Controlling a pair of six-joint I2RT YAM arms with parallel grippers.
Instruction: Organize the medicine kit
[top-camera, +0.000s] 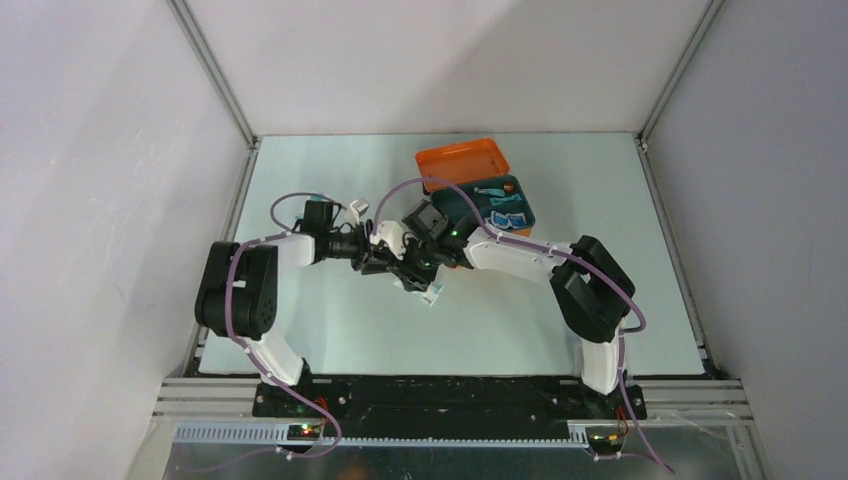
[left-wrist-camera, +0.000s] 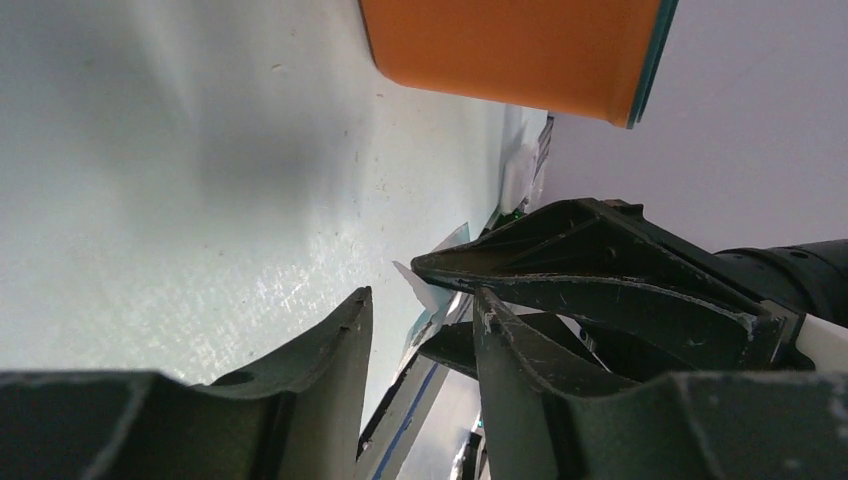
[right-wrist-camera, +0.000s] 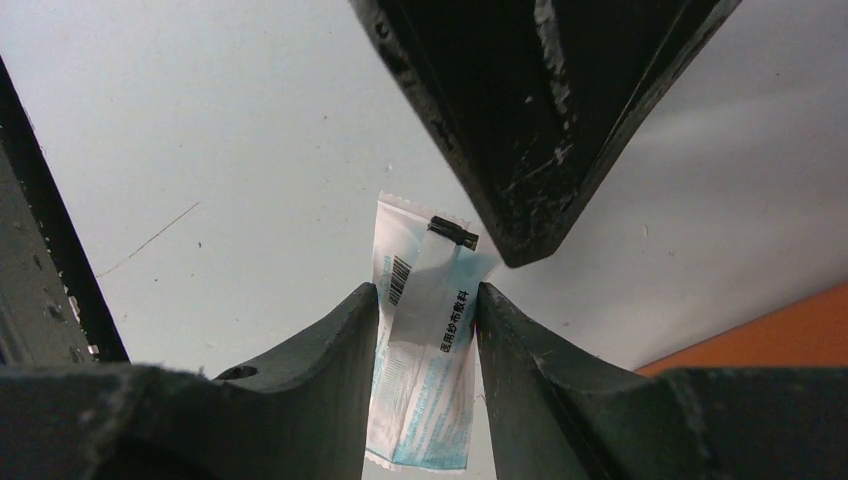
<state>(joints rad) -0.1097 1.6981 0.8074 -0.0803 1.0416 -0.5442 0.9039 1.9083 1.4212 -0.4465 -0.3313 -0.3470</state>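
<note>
**Right wrist view.** The right gripper (right-wrist-camera: 427, 290) is closed on a flat sachet (right-wrist-camera: 425, 410), with one finger pressed to each long edge. The sachet is white with pale blue print. It carries a barcode near its upper left and one vertical line of black Chinese characters, which appear to read 医用纱布敷料. The smaller print lower down is too fine to read. One dark finger (right-wrist-camera: 520, 130) of the opposite arm reaches in from above, its tip at the sachet's upper right corner. A strip of the orange medicine kit (right-wrist-camera: 780, 345) shows at the lower right, over the pale tabletop (right-wrist-camera: 200, 120).

**Left wrist view.** The left gripper (left-wrist-camera: 422, 295) has its jaws partly apart, with tabletop visible between them. No grip on anything can be seen. A white corner of the sachet shows just beyond the gap, held in the right gripper. The writing is not visible here. The kit's orange wall fills the top edge and has a teal rim.

**Top external view.** Only this view shows the whole layout. The kit sits at the far centre of the tabletop with a dark teal tray (top-camera: 470, 205) against its near-right side. Both grippers meet at mid-tabletop, near the kit but apart from it.
</note>
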